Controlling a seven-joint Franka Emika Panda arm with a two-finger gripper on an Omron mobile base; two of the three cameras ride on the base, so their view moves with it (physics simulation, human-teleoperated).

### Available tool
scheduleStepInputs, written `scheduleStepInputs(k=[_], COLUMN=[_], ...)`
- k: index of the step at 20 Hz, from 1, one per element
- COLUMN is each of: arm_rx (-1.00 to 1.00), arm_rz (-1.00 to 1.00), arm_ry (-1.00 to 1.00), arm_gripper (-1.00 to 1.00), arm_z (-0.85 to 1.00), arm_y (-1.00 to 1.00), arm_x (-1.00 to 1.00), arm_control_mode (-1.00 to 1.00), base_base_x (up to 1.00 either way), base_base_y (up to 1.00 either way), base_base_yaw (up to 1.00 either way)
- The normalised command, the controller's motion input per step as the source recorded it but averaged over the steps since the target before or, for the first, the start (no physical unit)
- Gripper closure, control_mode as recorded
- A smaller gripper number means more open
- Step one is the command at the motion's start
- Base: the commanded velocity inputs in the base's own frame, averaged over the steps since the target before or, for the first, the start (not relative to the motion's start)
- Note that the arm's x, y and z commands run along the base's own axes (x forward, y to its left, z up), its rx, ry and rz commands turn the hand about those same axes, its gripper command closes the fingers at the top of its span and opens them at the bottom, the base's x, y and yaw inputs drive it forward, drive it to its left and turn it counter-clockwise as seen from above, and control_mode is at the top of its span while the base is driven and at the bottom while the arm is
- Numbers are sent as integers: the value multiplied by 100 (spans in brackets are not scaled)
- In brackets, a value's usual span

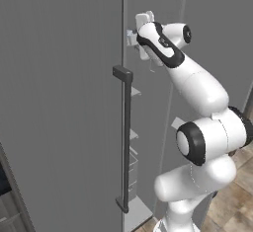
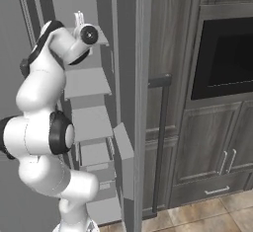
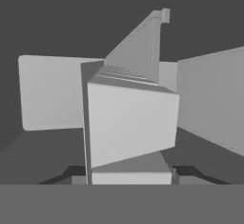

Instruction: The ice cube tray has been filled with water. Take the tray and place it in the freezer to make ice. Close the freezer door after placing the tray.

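The freezer [image 2: 91,122] stands open, pale shelves stacked inside, its grey freezer door [image 1: 59,107] swung out with the dark bar handle [image 1: 126,142] on its edge. To the freezer's right are dark wood cabinets [image 2: 212,147] and a black oven [image 2: 225,58], over a tan tile floor [image 2: 197,218]. The pincer [image 1: 134,37] is up at the top shelf, narrowed down on a flat pale thing that's hard to identify.
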Motion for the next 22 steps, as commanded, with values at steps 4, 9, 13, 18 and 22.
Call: scheduleStepInputs(k=[4,9,13,18,22], arm_rx=[-5,-6,-5,-3,0], arm_rz=[0,0,0,0,0], arm_ry=[2,4,6,6,-1], arm_gripper=[100,100,100,-100,-100], arm_z=[-28,-34,-26,-5,10], arm_y=[17,16,16,11,0], arm_x=[58,67,74,47,-33], arm_control_mode=[-100,-100,-100,-100,-100], base_base_x=[0,0,0,0,0], base_base_y=[0,0,0,0,0], base_base_yaw=[0,0,0,0,0])
